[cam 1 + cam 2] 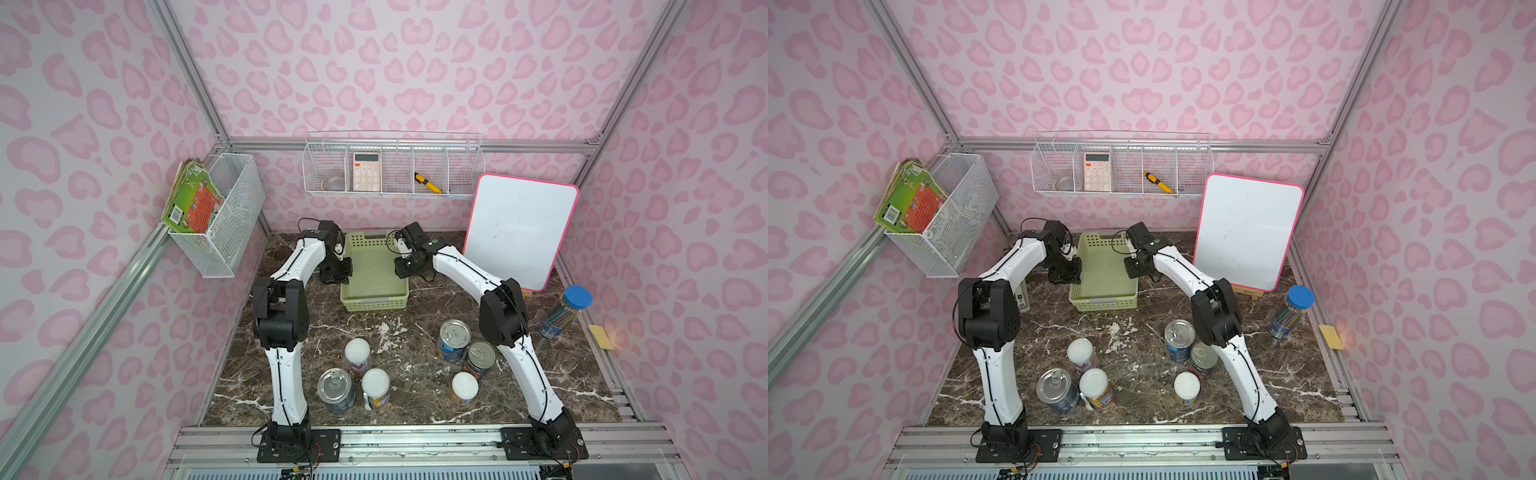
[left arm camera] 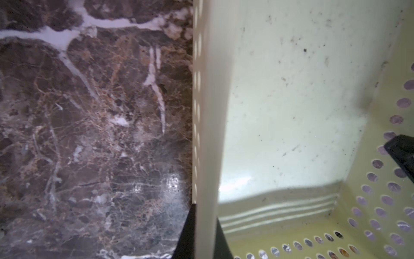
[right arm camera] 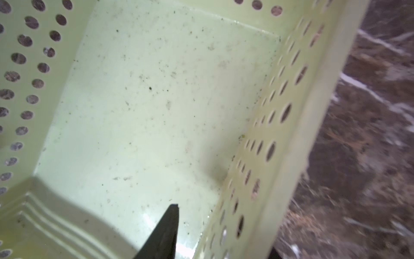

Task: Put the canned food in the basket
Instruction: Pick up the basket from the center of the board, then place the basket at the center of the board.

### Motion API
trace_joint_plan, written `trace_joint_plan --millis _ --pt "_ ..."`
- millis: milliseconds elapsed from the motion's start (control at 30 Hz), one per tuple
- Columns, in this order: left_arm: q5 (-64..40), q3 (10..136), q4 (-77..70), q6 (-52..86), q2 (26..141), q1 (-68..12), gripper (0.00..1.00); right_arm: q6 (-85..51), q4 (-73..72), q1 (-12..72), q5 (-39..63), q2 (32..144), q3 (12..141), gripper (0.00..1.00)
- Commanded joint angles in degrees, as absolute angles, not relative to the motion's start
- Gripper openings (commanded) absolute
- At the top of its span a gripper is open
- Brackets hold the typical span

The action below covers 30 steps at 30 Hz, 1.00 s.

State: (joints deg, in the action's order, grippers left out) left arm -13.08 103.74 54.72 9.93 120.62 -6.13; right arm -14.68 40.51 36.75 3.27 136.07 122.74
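Pinching the basket's (image 1: 374, 302) thin perforated left wall, the left gripper (image 2: 205, 224) has one finger outside and one inside, jaws narrow and tight on the plastic. The right gripper (image 1: 402, 270) straddles the opposite wall. Its wrist view shows the inner finger (image 3: 170, 224) standing off the wall with a gap, so those jaws are not yet gripping.

The light-green basket sits empty at the middle of the far edge of the marble tabletop (image 1: 436, 303). All six cans stand upright toward the near edge, well apart from it: silver-topped cans (image 1: 455, 334) and white-lidded cans (image 1: 357, 349), in a cluster beside each arm.

This looks like a two-handed hold for bringing the basket nearer the cans. To do it well, the right jaws should seat fully on the wall first. Both arms should then move together and level, since the thin walls will likely flex under an uneven pull. The basket should stop short of the cans so none is knocked over.
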Motion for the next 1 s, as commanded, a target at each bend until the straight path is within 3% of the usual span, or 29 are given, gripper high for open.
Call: trace_joint_plan --millis 0,467,667,800,933,967 --pt "-17.22 102.98 54.90 10.26 119.06 -8.33 0.06 -13.81 36.04 36.55 1.58 129.80 113.70 0.42" --pt "-17.87 87.50 49.59 15.82 110.21 -16.02 0.05 -13.05 32.05 37.40 1.15 118.52 94.66 0.43" --pt "-17.63 81.09 46.96 17.54 107.97 -19.15 0.24 -13.40 30.21 37.87 0.50 116.46 89.44 0.45" --pt "-17.40 79.15 45.95 18.40 107.40 -19.51 0.41 -13.62 29.89 38.23 0.21 115.98 88.65 0.55" --pt "-12.92 79.21 46.02 18.57 104.76 -19.61 0.65 -13.79 30.58 38.25 0.35 114.40 89.55 0.64" --pt "-11.90 79.85 46.51 18.52 104.26 -19.60 0.75 -13.88 30.60 38.25 0.45 113.58 89.65 0.67"
